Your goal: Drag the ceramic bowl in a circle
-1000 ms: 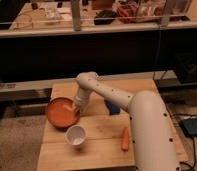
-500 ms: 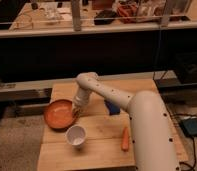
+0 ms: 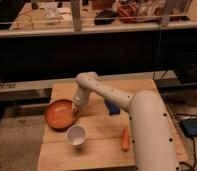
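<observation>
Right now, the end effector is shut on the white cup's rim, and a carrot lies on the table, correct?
No. The camera view shows the end effector shut on the rim of the ceramic bowl, not the white cup, which it does not touch. The carrot does lie on the table.

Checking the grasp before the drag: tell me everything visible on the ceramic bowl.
The ceramic bowl is wide, shallow and round, orange-red with a darker rim. It looks glazed and empty. It sits upright at the left edge of the wooden table. The gripper is shut at its right rim, apparently pinching it. The white cup stands close by, nearer the camera.
</observation>
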Motion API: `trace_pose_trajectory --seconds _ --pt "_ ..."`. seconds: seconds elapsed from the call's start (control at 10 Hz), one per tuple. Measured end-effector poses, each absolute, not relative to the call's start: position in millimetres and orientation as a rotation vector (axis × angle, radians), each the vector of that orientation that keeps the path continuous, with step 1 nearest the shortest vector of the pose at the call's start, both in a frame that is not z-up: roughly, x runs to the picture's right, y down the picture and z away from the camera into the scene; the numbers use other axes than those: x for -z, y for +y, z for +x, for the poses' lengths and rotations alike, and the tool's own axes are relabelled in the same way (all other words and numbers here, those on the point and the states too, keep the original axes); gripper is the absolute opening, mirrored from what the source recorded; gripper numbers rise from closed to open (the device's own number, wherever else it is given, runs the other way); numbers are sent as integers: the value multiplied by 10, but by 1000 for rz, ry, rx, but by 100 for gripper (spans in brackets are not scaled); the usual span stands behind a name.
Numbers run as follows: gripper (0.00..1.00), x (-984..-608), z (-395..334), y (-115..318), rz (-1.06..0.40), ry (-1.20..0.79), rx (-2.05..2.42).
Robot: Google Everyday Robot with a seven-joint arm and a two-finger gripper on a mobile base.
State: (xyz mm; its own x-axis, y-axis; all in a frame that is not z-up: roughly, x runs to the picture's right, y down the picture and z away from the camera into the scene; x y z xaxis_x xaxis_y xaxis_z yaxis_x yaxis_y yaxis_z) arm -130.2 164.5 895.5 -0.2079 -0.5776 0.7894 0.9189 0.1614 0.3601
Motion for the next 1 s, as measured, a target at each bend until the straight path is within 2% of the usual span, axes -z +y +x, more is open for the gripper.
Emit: trace_pose_trajectory --seconds 1.0 --pt "0 -8961 -1278 1648 -427 -1079 1439"
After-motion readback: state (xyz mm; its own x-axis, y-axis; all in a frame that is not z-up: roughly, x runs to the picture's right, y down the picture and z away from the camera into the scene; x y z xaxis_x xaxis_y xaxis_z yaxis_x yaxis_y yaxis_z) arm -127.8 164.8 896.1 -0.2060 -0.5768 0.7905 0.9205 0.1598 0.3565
